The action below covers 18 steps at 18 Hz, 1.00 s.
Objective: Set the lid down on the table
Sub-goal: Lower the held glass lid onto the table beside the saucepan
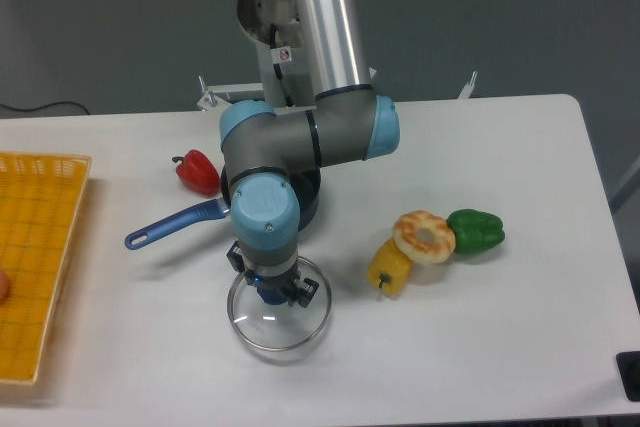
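Note:
The lid (285, 332), a clear glass disc with a silver rim, lies low over the white table (480, 347) in front of the saucepan. Whether it touches the table I cannot tell. My gripper (270, 292) points straight down over the lid's centre, and its fingers are shut on the small dark blue knob. The wrist hides most of the knob and the back part of the lid.
The dark saucepan (308, 199) sits behind the lid, mostly hidden by the arm, its blue handle (175, 225) pointing left. A red pepper (198, 170) lies behind the handle. A yellow pepper (390, 267), a doughnut (424, 235) and a green pepper (476, 231) lie to the right. A yellow-orange mesh tray (40, 267) is at the left edge.

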{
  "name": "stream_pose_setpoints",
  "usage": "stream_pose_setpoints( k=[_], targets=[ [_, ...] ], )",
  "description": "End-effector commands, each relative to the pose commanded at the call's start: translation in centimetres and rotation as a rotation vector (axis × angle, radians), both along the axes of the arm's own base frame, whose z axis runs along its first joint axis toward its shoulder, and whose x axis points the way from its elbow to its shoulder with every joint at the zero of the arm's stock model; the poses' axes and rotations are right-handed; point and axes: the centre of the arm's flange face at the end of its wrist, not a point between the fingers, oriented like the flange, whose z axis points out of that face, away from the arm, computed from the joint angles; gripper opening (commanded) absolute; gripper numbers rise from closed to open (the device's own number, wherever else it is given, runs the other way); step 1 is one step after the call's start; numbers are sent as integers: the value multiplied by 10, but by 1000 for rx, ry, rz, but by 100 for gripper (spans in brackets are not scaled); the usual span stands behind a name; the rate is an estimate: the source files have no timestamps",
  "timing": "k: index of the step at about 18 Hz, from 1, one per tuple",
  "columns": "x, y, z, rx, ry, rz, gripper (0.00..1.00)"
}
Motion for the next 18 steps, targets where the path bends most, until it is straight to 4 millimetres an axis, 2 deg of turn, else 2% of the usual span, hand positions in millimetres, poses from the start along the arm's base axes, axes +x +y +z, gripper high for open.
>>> stream_pose_setpoints(
  k=[18],
  targets=[
    [5,7,-12,-6,4,3,52]
  ],
)
